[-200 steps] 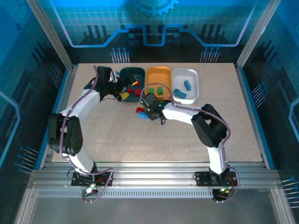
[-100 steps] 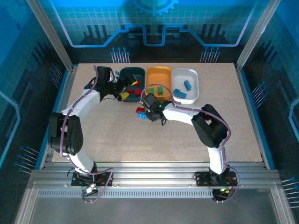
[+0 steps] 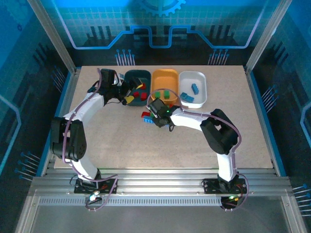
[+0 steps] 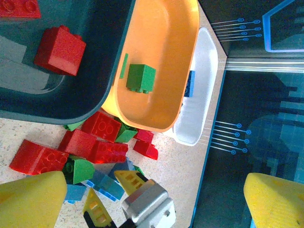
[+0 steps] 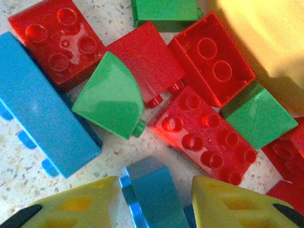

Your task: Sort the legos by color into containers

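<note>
Top external, left arm: elbow bowed outward, left gripper point(image 3: 130, 98) held over the near corner of the teal tray point(image 3: 138, 76)
Top external, right arm: extended leftward, right gripper point(image 3: 151, 116) set low on the loose legos point(image 3: 145, 116)
Left wrist, jaws: spread wide, nothing held; loose legos point(image 4: 95, 147) seen between the fingers point(image 4: 28, 199)
Right wrist, grip: blue brick point(image 5: 156, 194) straddled by both fingers point(image 5: 71, 206), long axis running along them

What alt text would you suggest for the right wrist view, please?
The right gripper, yellow-fingered, straddles a light blue brick on the speckled table; whether it grips it is unclear. Beyond lie red bricks, green bricks and a long blue brick.
</note>
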